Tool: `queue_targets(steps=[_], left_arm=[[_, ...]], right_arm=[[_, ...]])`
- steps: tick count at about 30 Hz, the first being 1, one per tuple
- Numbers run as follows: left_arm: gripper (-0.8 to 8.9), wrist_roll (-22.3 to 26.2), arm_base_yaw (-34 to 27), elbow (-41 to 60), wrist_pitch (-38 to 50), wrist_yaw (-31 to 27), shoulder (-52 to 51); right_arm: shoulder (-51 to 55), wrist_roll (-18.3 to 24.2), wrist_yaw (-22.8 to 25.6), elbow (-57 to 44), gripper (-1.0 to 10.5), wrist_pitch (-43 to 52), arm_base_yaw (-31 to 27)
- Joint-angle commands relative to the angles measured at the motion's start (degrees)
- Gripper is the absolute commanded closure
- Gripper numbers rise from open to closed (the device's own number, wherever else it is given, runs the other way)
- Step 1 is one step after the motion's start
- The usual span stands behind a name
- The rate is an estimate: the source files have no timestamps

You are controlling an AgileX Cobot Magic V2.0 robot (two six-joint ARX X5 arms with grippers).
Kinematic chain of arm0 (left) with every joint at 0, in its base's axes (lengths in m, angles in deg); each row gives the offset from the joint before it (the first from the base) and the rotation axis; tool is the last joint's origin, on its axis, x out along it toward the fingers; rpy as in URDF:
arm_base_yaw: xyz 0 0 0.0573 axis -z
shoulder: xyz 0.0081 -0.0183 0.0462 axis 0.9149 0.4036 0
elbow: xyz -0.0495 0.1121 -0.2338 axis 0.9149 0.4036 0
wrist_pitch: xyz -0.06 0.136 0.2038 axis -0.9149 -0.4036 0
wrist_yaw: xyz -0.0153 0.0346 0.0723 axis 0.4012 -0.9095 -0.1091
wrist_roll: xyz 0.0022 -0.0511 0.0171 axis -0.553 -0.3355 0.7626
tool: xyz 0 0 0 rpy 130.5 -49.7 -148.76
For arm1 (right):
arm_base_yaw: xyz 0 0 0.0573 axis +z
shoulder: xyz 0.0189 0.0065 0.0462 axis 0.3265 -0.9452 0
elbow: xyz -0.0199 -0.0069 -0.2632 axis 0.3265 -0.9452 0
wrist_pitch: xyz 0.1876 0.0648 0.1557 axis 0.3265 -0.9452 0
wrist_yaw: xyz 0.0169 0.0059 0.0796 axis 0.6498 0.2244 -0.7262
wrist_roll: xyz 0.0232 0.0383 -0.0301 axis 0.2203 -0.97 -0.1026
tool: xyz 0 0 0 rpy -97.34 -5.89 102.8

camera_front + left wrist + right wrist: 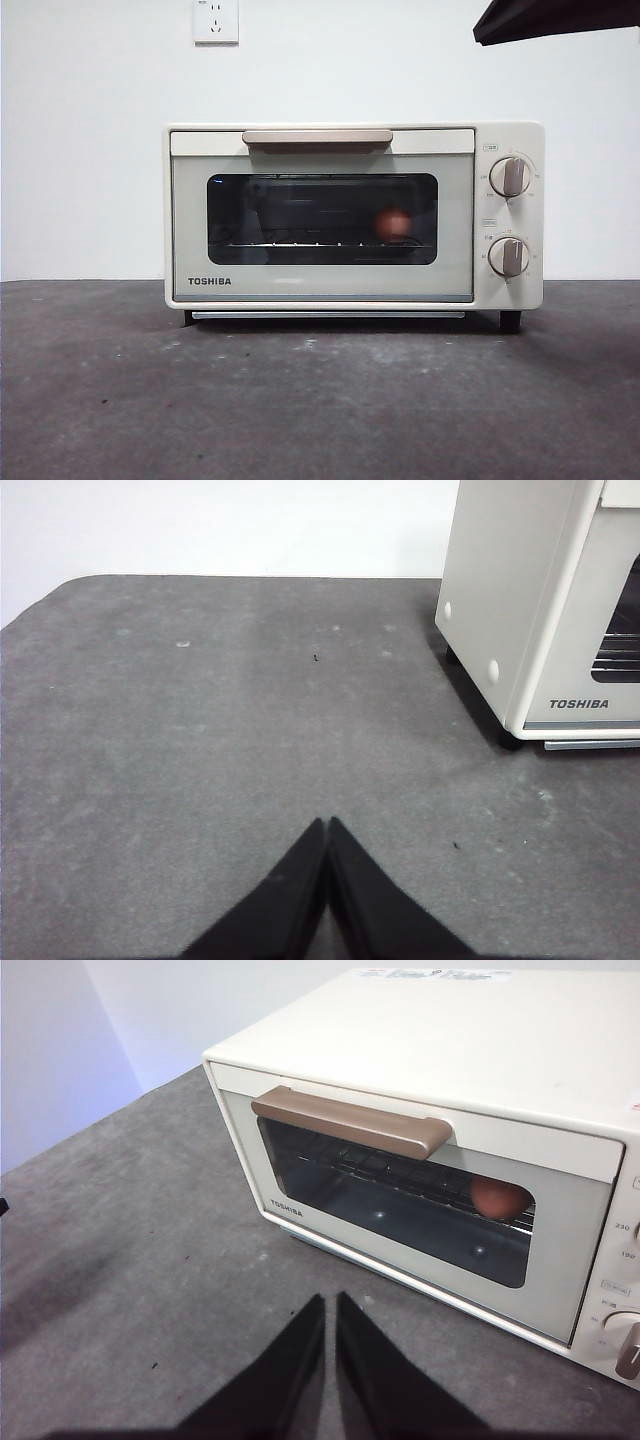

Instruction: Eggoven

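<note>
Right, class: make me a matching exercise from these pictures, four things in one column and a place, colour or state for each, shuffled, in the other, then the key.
Things:
1. egg
2. oven door
3. handle
4. left claw

States:
A. tan, across the top of the door
B. shut, over bare table
C. on the rack behind the glass
D. closed

Pairs: 1-C, 2-D, 3-A, 4-B
</note>
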Motion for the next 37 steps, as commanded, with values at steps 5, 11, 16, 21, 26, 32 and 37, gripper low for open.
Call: queue_targets(steps=[5, 11, 16, 21, 26, 32, 37], left_arm=[[8.06, -0.5, -0.2, 0.7, -2.0, -0.2, -0.1], [8.06, -0.5, -0.2, 0.7, -2.0, -0.2, -0.1], [8.06, -0.5, -0.2, 0.7, -2.0, -0.2, -0.1], [8.06, -0.5, -0.2, 0.7, -2.0, -0.2, -0.1], [8.06, -0.5, -0.2, 0.7, -2.0, -0.2, -0.1], [8.06, -0.5, -0.2, 0.7, -2.0, -0.2, -0.1], [8.06, -0.5, -0.2, 0.7, -2.0, -0.2, -0.1]], right_arm=[[-0.2, 0.4, 0.2, 0.3, 9.4, 0.7, 0.4], [-0.2, 0.4, 0.2, 0.3, 9.4, 0.7, 0.4], [0.9, 2.3, 1.0, 0.3, 9.4, 0.2, -0.5], [6.5, 6.1, 1.3, -0.2, 9.4, -1.0, -8.1], [13.4, 7.8, -1.7, -3.8, 9.4, -0.9, -19.6], [22.7, 12.4, -1.7, -12.9, 9.4, 5.2, -30.3], [29.2, 12.4, -1.7, -22.3, 9.4, 11.0, -34.5]])
